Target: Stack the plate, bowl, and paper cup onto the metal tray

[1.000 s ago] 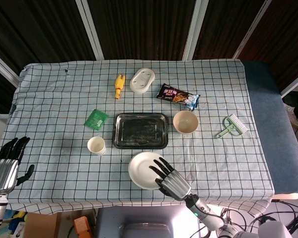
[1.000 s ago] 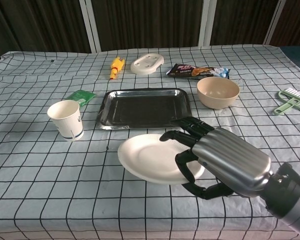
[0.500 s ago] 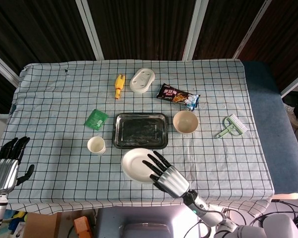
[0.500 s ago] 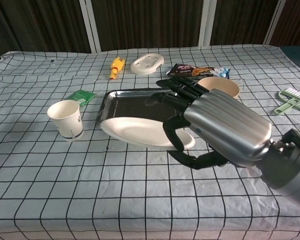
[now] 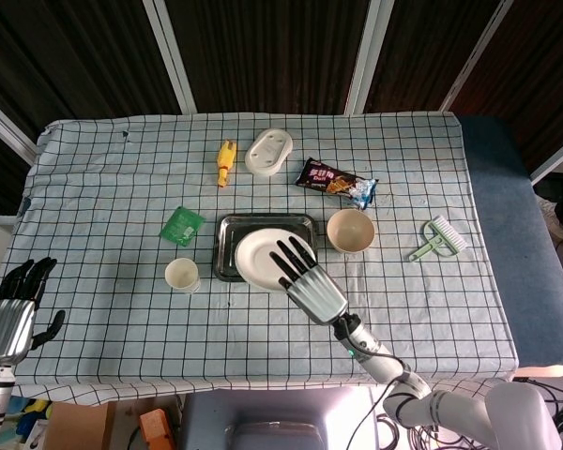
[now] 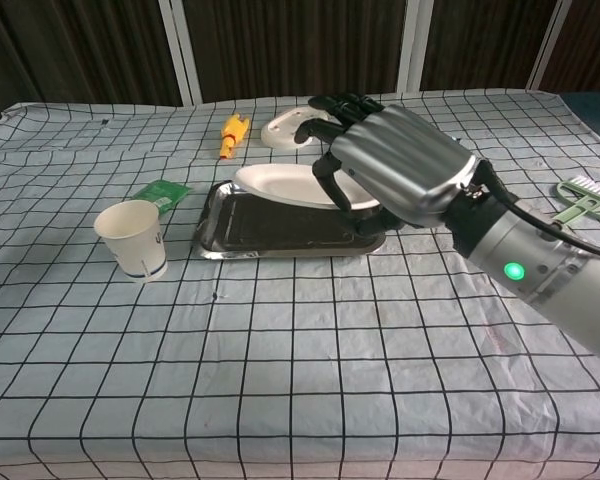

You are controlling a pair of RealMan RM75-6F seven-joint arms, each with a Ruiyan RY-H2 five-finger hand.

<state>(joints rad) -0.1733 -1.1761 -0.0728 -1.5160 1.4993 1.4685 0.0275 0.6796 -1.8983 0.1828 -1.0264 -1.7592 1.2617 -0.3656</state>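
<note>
Right hand (image 6: 395, 160) grips plate (image 5: 263, 258), held above metal tray (image 6: 280, 238). Left hand (image 5: 9, 314) idle, fingers loosely apart, grasping nothing. Advice: level plate, centre over tray, lower before letting go. Bowl (image 5: 350, 231) at tray's 3 o'clock, paper cup (image 5: 182, 275) at its 8.

Bowl (image 5: 350, 231) seemingly behind right hand (image 6: 395, 165)

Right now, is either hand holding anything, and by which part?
The right hand holds the white plate by its right rim, above the metal tray. The left hand holds nothing.
</note>
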